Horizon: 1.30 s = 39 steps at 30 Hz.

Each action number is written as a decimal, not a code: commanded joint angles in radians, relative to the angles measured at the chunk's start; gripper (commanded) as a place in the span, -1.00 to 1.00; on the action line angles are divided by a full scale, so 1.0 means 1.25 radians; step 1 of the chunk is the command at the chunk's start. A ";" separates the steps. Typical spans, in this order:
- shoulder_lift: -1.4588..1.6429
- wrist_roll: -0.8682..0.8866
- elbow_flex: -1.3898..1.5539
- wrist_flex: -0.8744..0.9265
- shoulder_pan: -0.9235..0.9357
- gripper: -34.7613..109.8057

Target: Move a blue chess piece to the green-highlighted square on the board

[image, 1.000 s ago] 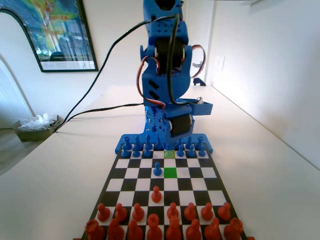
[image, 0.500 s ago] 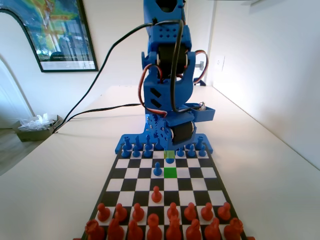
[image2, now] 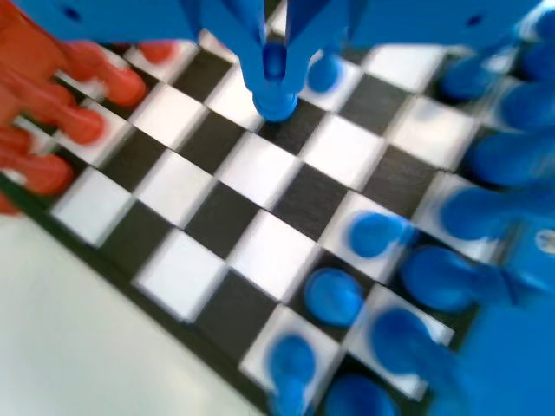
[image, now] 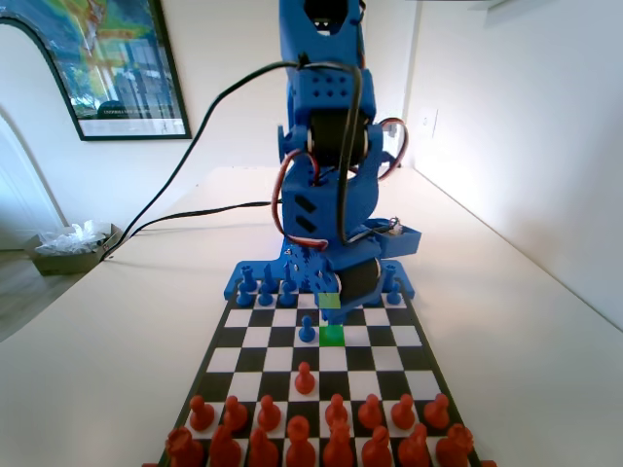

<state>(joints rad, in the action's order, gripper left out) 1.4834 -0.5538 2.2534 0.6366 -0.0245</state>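
- While the blue arm leans forward over its own end of the board (image: 222, 352), the gripper (image2: 274, 65) hangs just above the squares with a blue pawn (image2: 275, 94) pinched between its two jaws; in the wrist view the jaws sit close against the pawn's neck and head, so the grip looks closed on the piece rather than loose.
- In the fixed view the pawn is mostly hidden under the arm's lower body, at the far edge of the green-highlighted square (image: 332, 335), with the duller olive square (image: 330, 301) just behind it.
- The wrist view is blurred, so I cannot tell whether the pawn's base touches the board or floats slightly above it.
- My reading is that the carry step is in hand: the piece is lifted from its row and being brought toward the target, but not yet set down.
- The next move seems to call for a short advance so the base sits over the middle of the green square, then a gentle lowering until the base rests flat, and only then parting the jaws.
- One thing to mind: a second blue pawn (image: 307, 331) stands on the square just left of the green one in the fixed view, so the jaws should open without brushing it.
- The red pawn (image: 305, 378) further forward stands well apart and should not interfere.
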 commanded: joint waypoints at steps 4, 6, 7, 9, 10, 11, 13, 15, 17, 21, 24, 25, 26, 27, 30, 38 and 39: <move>0.016 -0.015 0.017 -0.023 0.000 -0.50; 0.015 -0.016 0.023 -0.031 0.002 -0.50; 0.015 -0.018 0.026 -0.033 0.004 -0.50; 0.015 -0.020 0.031 -0.039 0.004 -0.50; 0.015 -0.020 0.031 -0.039 0.004 -0.50; 0.015 -0.020 0.032 -0.040 0.004 -0.50; 0.015 -0.020 0.031 -0.040 0.004 -0.49; 0.015 -0.020 0.029 -0.040 0.004 -0.47; 0.015 -0.020 0.028 -0.040 0.004 -0.46; 0.015 -0.022 0.026 -0.040 0.006 -0.43; 0.015 -0.023 0.025 -0.040 0.006 -0.42; 0.015 -0.025 0.023 -0.040 0.006 -0.42; 0.015 -0.025 0.023 -0.040 0.007 -0.42; 0.016 -0.025 0.022 -0.040 0.007 -0.41; 0.026 -0.028 0.011 -0.036 0.012 -0.40; 0.056 -0.009 -0.091 0.059 0.000 -0.38; 0.059 -0.004 -0.109 0.075 -0.004 -0.38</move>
<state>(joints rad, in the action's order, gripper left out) 1.4834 -0.5630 2.2013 0.6719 -0.0031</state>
